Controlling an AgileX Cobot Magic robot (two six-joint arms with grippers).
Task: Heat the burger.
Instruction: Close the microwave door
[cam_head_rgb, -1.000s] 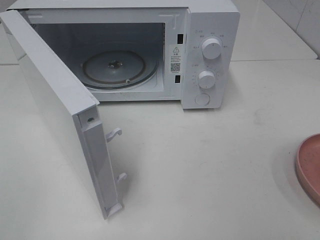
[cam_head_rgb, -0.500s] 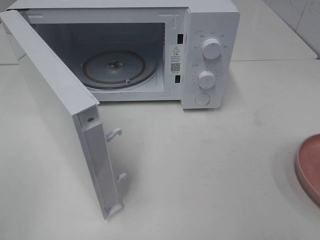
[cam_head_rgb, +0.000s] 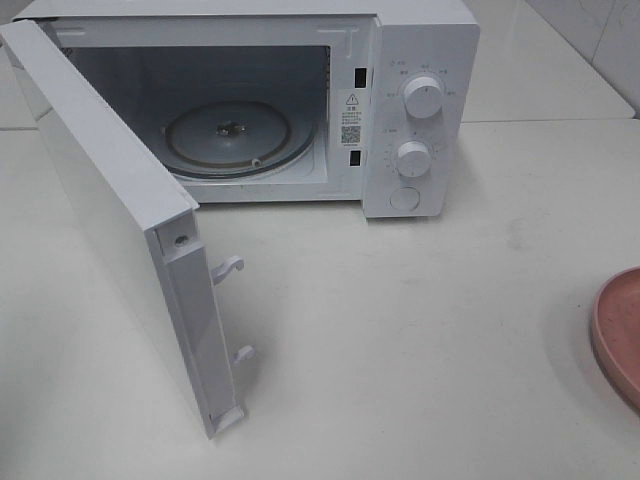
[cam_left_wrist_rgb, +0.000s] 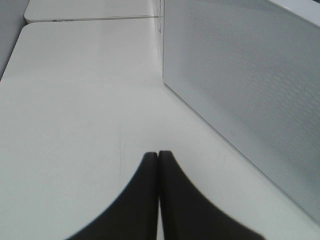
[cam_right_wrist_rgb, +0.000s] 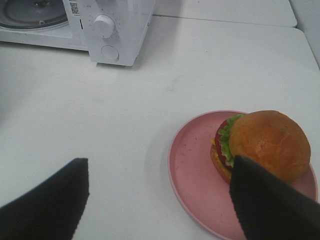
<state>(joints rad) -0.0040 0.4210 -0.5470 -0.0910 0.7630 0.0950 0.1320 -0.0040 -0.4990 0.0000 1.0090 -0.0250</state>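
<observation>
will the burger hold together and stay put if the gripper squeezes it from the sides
The burger is stacked layers lying tilted on the pink plate, so it may slide apart. Its domed bun looks smooth and could slip or roll. It probably dents under a hard squeeze.

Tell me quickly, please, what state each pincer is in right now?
Left pincer: closed, holding nothing, above the table.
Right pincer: open, holding nothing, above the pink plate beside the burger.

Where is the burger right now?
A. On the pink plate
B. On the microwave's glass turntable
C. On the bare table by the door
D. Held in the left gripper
A: the burger sits on the pink plate, while the microwave's turntable is bare.
</observation>
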